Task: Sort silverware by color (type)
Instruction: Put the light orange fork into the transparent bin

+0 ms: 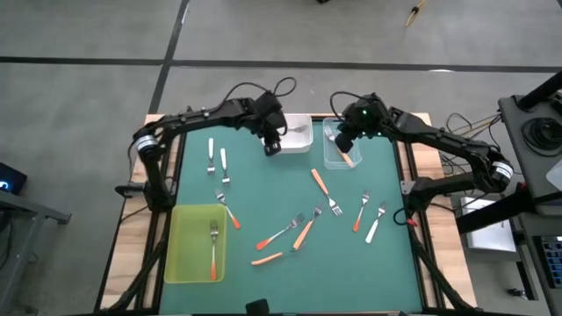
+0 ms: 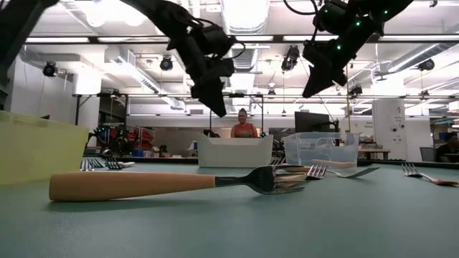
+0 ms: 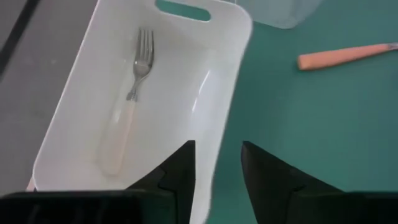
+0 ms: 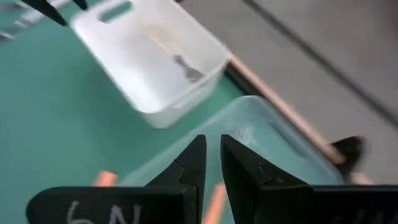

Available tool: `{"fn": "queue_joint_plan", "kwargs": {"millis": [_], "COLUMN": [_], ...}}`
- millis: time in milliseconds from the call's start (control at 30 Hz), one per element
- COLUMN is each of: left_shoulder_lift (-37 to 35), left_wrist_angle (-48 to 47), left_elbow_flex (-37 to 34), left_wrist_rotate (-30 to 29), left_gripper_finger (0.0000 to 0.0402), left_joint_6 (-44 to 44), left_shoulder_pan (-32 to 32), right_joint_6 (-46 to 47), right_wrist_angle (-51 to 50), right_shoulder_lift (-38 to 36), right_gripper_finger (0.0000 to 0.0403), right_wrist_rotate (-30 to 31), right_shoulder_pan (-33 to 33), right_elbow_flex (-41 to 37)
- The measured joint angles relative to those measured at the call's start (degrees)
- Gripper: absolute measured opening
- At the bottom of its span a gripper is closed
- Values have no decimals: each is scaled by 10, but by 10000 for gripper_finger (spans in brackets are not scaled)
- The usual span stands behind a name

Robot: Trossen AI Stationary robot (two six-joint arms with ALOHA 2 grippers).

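Observation:
A white tray [image 1: 299, 133] at the far edge holds a white-handled fork [image 3: 127, 112], which lies flat on the tray floor. My left gripper [image 1: 272, 146] [image 3: 217, 163] hangs open above the tray's near left rim and holds nothing. The clear tray [image 1: 337, 149] beside it holds a light orange fork [image 1: 349, 159]. My right gripper [image 1: 343, 143] [image 4: 211, 149] hovers above it, its fingers almost together with nothing between them. Several forks lie on the green mat, among them two white ones [image 1: 218, 161] and an orange one [image 1: 320, 182].
The yellow-green tray [image 1: 180, 263] at the near left holds a red-orange fork [image 1: 213, 251]. More forks lie mid-table [image 1: 279, 235] [image 1: 306, 230] and toward the right [image 1: 360, 213] [image 1: 376, 225]. A light orange fork [image 2: 129, 185] lies close to the low camera. A person [image 2: 244, 127] stands behind the table.

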Motion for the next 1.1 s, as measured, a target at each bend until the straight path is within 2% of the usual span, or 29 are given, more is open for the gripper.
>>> {"fn": "queue_joint_plan", "kwargs": {"millis": [267, 433, 600, 933, 1100], "left_shoulder_lift": [-156, -256, -332, -400, -413], "left_wrist_angle": [176, 311, 414, 446, 447], "left_elbow_flex": [-187, -291, -358, -425, -446], "left_wrist_rotate": [0, 0, -1, -2, 0], "left_gripper_finger": [101, 100, 100, 100, 100], "left_joint_6": [-9, 5, 31, 39, 9], "left_shoulder_pan": [-9, -9, -9, -9, -10], "right_joint_6": [104, 164, 229, 370, 442], "right_wrist_angle": [1, 1, 1, 0, 1], "right_shoulder_lift": [0, 0, 0, 0, 1], "right_gripper_finger": [38, 38, 38, 38, 38], "right_wrist_rotate": [-76, -96, -103, -101, -73], "right_shoulder_pan": [28, 66, 118, 244, 299], "right_elbow_flex": [0, 1, 1, -3, -3]}}
